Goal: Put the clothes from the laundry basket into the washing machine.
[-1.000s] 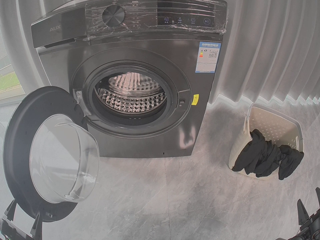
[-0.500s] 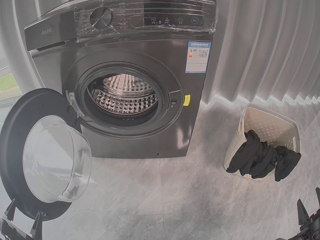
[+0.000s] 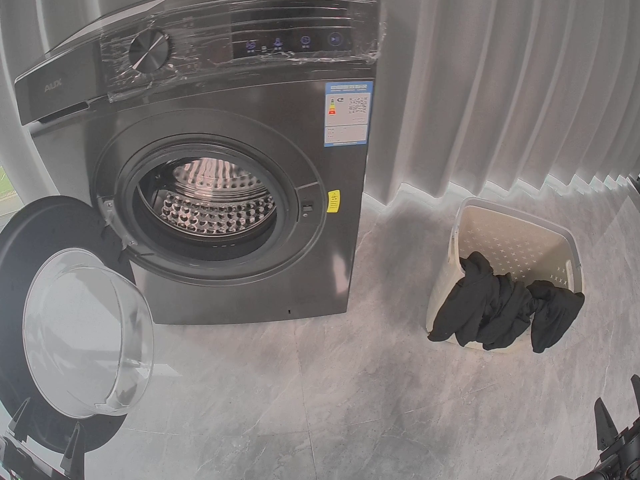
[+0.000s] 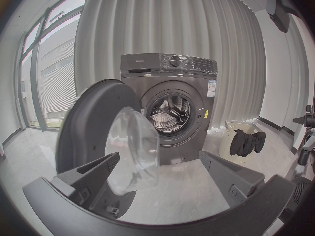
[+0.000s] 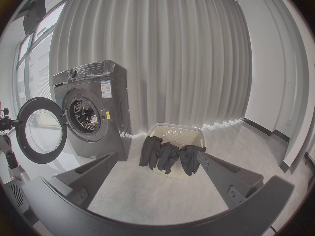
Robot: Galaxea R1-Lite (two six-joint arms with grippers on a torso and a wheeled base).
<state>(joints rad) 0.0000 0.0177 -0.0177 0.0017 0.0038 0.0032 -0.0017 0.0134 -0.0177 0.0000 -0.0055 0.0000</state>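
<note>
Draping the laundry basket [image 5: 183, 131], black clothes [image 5: 168, 153] face the spread right pincer [image 5: 157, 155].

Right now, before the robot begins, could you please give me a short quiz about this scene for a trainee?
1. True or false: the door of the washer is shut.
2. Where do the clothes lie? A) in the drum B) over the basket rim C) flat on the floor
3. Fill in: the left hand and right hand are both ____.
Key: 1 false; 2 B; 3 open.
</note>
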